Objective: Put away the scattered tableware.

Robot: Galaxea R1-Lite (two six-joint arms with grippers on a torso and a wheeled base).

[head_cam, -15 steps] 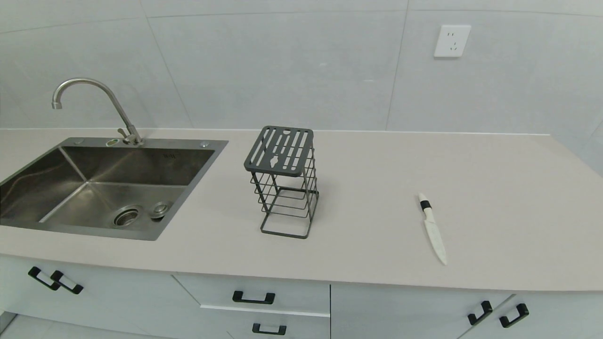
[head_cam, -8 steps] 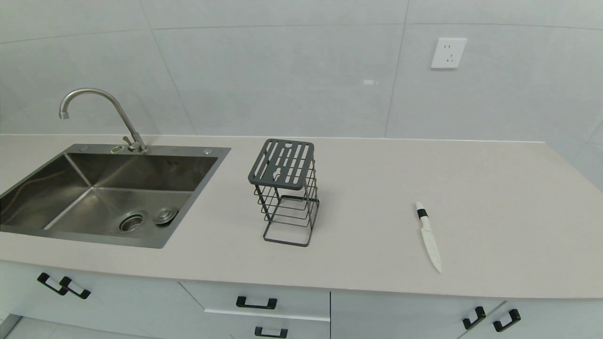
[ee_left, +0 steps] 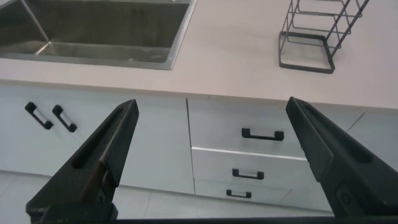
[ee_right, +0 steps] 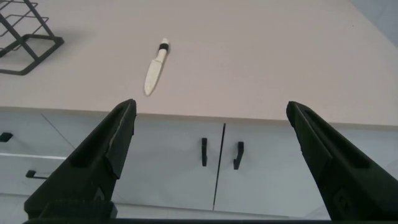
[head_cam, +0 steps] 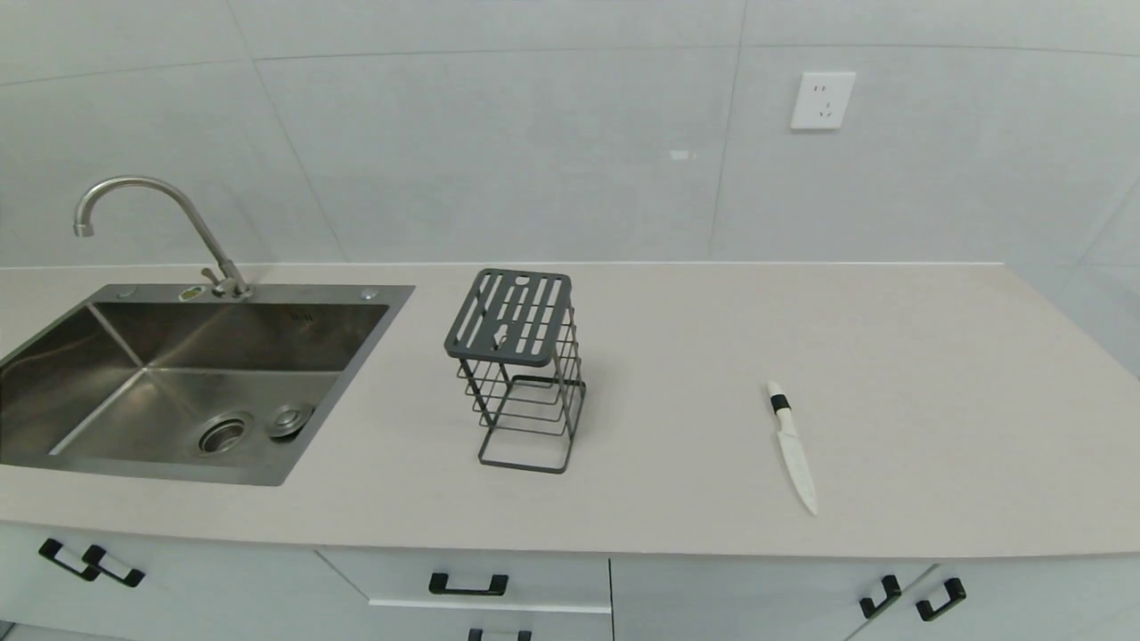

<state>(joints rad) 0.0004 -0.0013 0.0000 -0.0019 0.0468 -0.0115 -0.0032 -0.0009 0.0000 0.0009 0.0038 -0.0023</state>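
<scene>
A white knife (head_cam: pixel 791 445) with a black band on its handle lies flat on the beige counter (head_cam: pixel 712 338), right of centre near the front edge. A dark wire knife rack (head_cam: pixel 517 369) with a slotted top stands upright mid-counter, with nothing in it. In the left wrist view my left gripper (ee_left: pixel 211 102) is open, below and in front of the counter edge, facing the drawers, with the rack's base (ee_left: pixel 306 50) above it. My right gripper (ee_right: pixel 211 104) is open too, held off the counter's front edge, with the knife (ee_right: pixel 155 67) on the counter beyond it.
A steel sink (head_cam: pixel 53 356) with a curved faucet (head_cam: pixel 160 227) is set into the counter's left side. A tiled wall with a white outlet (head_cam: pixel 822 101) closes the back. Cabinet drawers with black handles (head_cam: pixel 468 585) run below the counter.
The whole head picture has shifted, so the camera moved. The knife and the rack keep their places on the counter.
</scene>
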